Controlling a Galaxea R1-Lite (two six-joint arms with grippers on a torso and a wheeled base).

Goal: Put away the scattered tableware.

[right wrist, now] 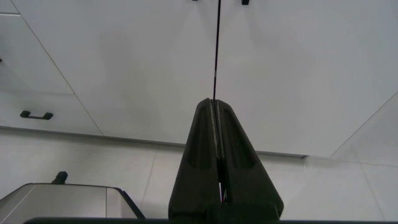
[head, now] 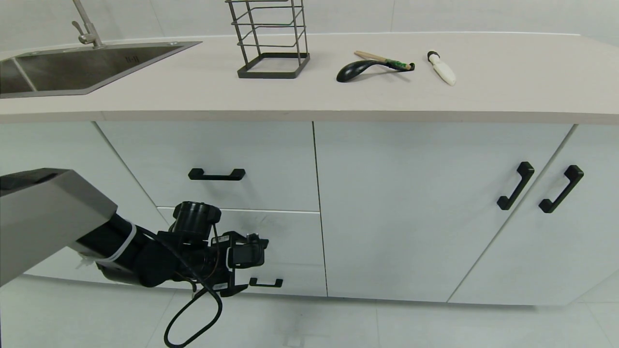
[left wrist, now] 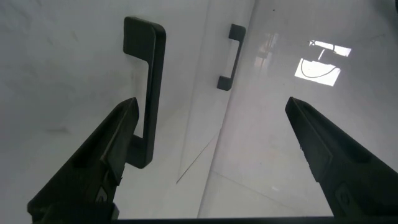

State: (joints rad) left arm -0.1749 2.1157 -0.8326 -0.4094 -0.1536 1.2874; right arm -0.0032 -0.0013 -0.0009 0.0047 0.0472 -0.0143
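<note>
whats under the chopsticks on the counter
The handle of the black spoon meets the chopsticks at their green-banded end, seemingly beneath them; their other end lies over bare counter. Where they cross is covered, so actual contact cannot be told.

- A pale worktop [head: 508, 92] runs the full width of the room, under a wall [head: 459, 14] of large light tiles.
- At its left end a steel sink [head: 145, 48] is set in, with a metal tap [head: 86, 24] behind it.
- Below are white cabinet fronts: an upper drawer [head: 217, 150] and a lower drawer [head: 290, 241], each with a black bar handle, beside a wide door [head: 411, 203].
- Two black door handles [head: 515, 185] stand close together farther right.
- The floor [head: 435, 324] is pale glossy tile; a bright light reflection [left wrist: 320, 65] lies on it.
</note>
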